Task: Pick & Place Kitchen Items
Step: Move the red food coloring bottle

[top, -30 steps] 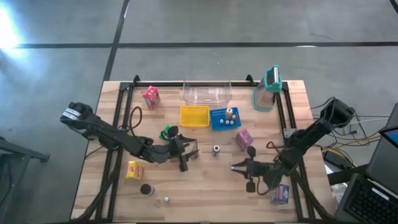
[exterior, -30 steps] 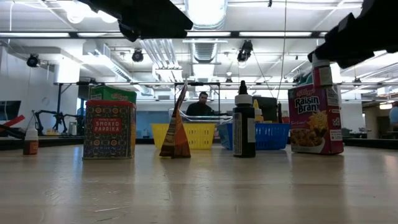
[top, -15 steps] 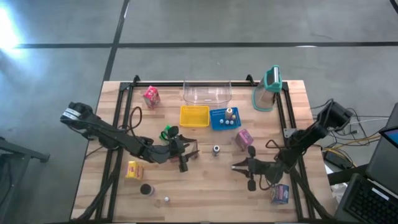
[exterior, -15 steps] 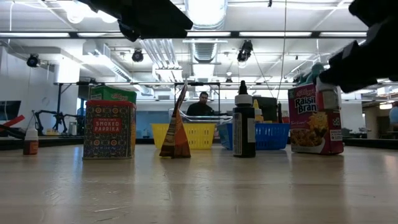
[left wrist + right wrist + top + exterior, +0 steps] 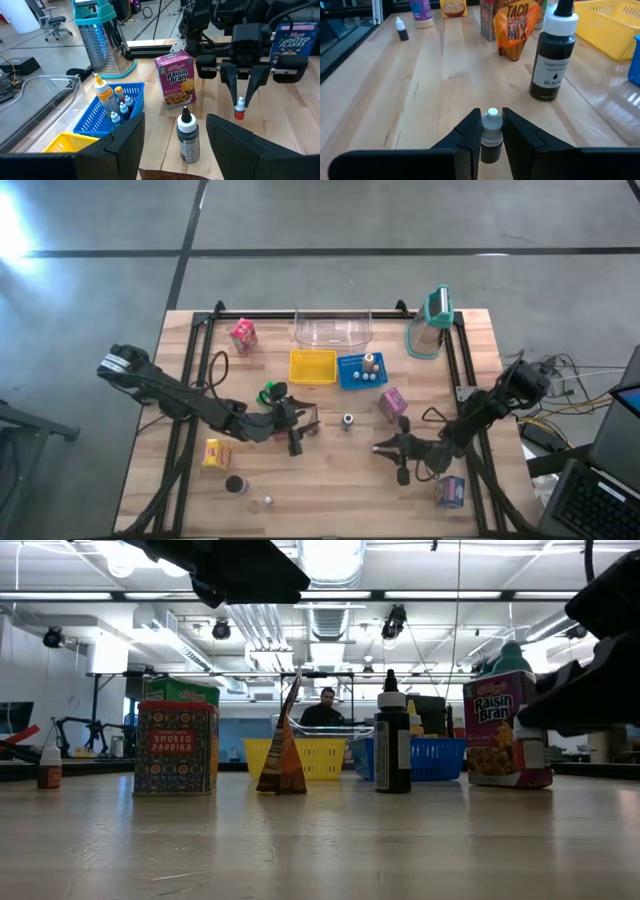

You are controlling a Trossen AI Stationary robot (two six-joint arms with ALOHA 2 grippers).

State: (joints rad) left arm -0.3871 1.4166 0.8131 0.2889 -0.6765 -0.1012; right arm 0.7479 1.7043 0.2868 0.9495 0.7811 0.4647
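My right gripper (image 5: 381, 448) hangs low over the table's near right part, shut on a small dropper bottle (image 5: 491, 131) with a white tip. My left gripper (image 5: 303, 430) waits open near the table's middle, above an orange taco mix packet (image 5: 282, 755) that stands on its base. A black bottle (image 5: 187, 135) and a pink Raisin Bran carton (image 5: 175, 80) stand upright between the two grippers. A yellow carton (image 5: 213, 453), a dark-topped bottle (image 5: 235, 484) and a small white-capped dropper bottle are near the near left corner. My right gripper pinches the dropper bottle between its two fingers (image 5: 470, 131), slanting down from the table's right. The bottle's white tip (image 5: 492, 113) shows at the fingertips. In the left wrist view the bottle (image 5: 240, 108) hangs below the fingertips, and I cannot tell whether its lower end touches the wood.
A yellow basket (image 5: 312, 366) and a blue basket (image 5: 352, 376) holding small bottles lie side by side toward the far edge, behind them a clear bin (image 5: 333, 330). A teal-handled box grater (image 5: 430, 325) stands far right. A purple carton (image 5: 450, 492) sits near the right gripper, a pink carton (image 5: 242, 335) far left.
My right gripper has come down toward the table with the dropper bottle still held, dropping steadily in the low view from high up to just above the wood. Its arm has folded lower with it.
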